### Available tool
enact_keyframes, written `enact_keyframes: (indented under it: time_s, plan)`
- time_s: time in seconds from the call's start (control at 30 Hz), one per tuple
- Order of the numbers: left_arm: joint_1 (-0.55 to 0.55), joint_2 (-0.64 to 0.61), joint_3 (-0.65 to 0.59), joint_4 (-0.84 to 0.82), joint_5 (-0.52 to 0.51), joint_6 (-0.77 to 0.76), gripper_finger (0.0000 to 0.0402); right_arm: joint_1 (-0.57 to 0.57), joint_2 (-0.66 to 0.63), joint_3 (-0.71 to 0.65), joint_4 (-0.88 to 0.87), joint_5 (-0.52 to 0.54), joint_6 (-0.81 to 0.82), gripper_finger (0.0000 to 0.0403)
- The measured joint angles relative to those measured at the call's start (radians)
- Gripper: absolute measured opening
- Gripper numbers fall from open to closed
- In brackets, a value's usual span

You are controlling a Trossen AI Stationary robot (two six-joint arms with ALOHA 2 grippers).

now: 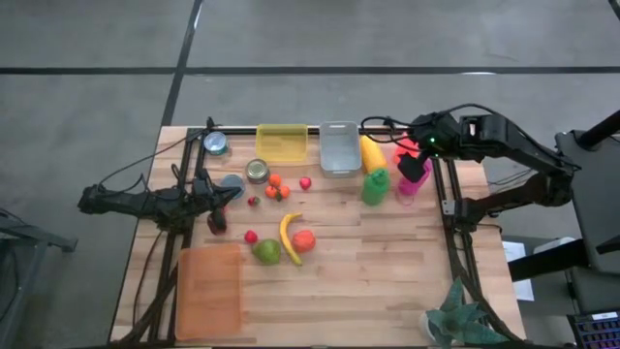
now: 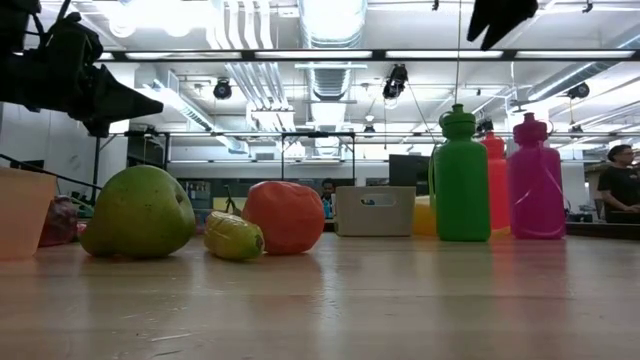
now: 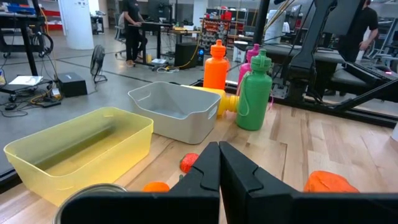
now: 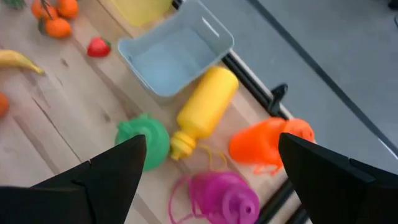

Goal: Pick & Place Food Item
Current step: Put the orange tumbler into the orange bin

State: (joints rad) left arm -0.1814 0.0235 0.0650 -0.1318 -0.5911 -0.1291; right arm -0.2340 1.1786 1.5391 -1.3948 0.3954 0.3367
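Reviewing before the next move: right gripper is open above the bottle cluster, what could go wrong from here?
1. The open right gripper hangs over the upright pink bottle, green bottle and orange bottle, which stand close together; descending could topple one.
2. The yellow bottle lies on its side against the grey bin; a nudge might roll it.
3. The shut left gripper waits near the small fruits.

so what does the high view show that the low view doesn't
Only the high view shows the yellow plastic bin, the yellow banana's curve, and the two metal cans. Both views show the orange tray and both grippers: the left gripper shut near the table's left side, the right gripper open above the bottles.

Only the low view shows the room's ceiling lights and a person at the far right.

Both show the green pear, the orange round fruit, the grey bin, and the green bottle, pink bottle and orange bottle.
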Motion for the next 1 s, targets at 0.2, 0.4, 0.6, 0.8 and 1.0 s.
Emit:
enact_keyframes:
  time_s: [0.2, 0.4, 0.6, 0.8, 1.0]
  plan:
    - [0.0, 0.0, 0.0, 0.0, 0.0, 0.0, 0.0, 0.0, 0.002, -0.006, 0.031, 0.054, -0.003, 0.0361]
    - [0.0, 0.0, 0.0, 0.0, 0.0, 0.0, 0.0, -0.001, 0.003, -0.006, 0.035, 0.101, 0.001, 0.0361]
    - [0.0, 0.0, 0.0, 0.0, 0.0, 0.0, 0.0, -0.001, 0.009, -0.006, -0.009, 0.105, 0.082, 0.0361]
    - [0.0, 0.0, 0.0, 0.0, 0.0, 0.0, 0.0, 0.0, 0.011, -0.01, -0.081, 0.162, 0.237, 0.0361]
    - [0.0, 0.0, 0.0, 0.0, 0.0, 0.0, 0.0, 0.0, 0.011, -0.01, -0.098, 0.177, 0.248, 0.0361]
